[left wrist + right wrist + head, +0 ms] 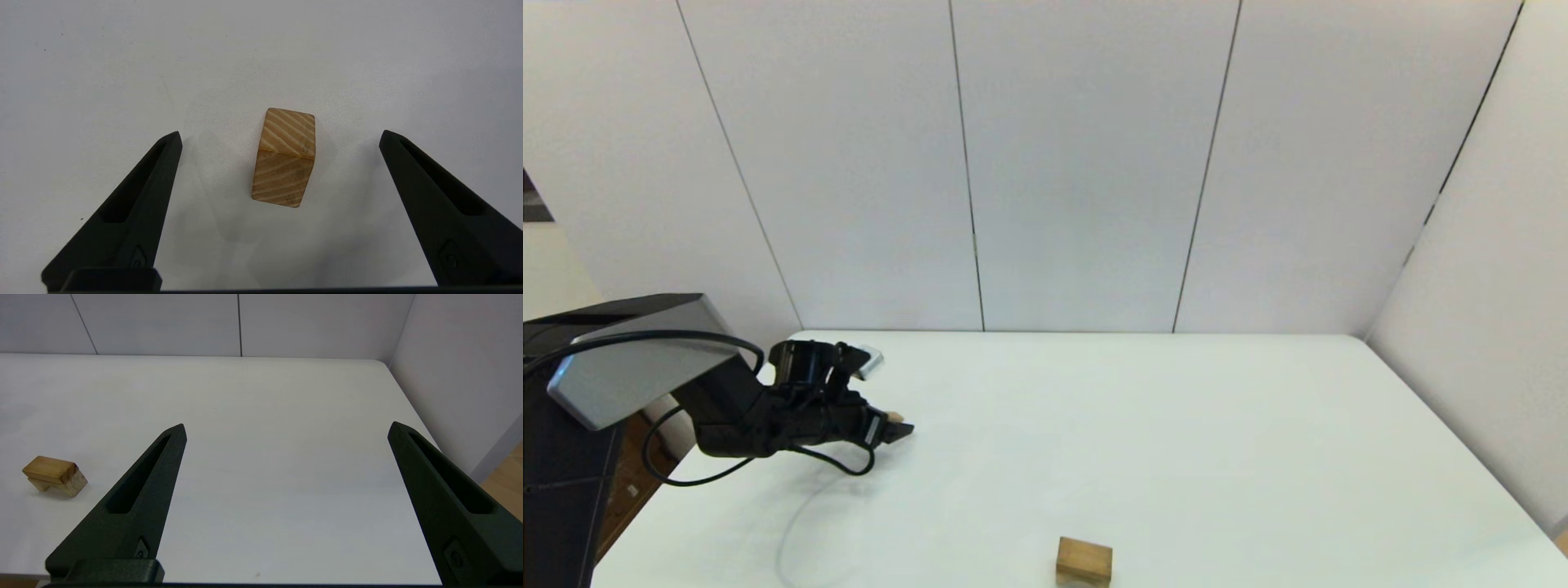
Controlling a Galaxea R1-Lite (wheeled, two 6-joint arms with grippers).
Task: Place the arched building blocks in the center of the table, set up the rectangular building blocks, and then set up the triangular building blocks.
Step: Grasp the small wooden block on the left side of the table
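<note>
1. Your left gripper sits over the table at about 9 o'clock from the table's centre, close to the left edge. Its arm reaches in from beyond that edge.
2. The left pincer is released. In the left wrist view its two black fingers stand wide apart, and neither touches anything.
3. The triangular building block lies on the table between those fingers, with bare table on both sides of it. Its ridge runs crosswise to the fingers, with one sloped face on either side. In the head view you see only a small tan sliver of it at the fingertips.
4. The arched building block rests at 6 o'clock, close to the near edge of the table and well apart from the left gripper. In the right wrist view its flat face is uppermost and the cut-out faces downward.
5. Your right gripper is out of the head view. Its own camera shows it released, with the fingers spread wide and holding nothing, looking over the right half of the table.
6. For room to move, bare white table runs from the centre out to 12 o'clock and 3 o'clock. The back edge meets the wall panels at 12 o'clock. A side wall stands along the right edge, beyond the rounded far-right corner.
</note>
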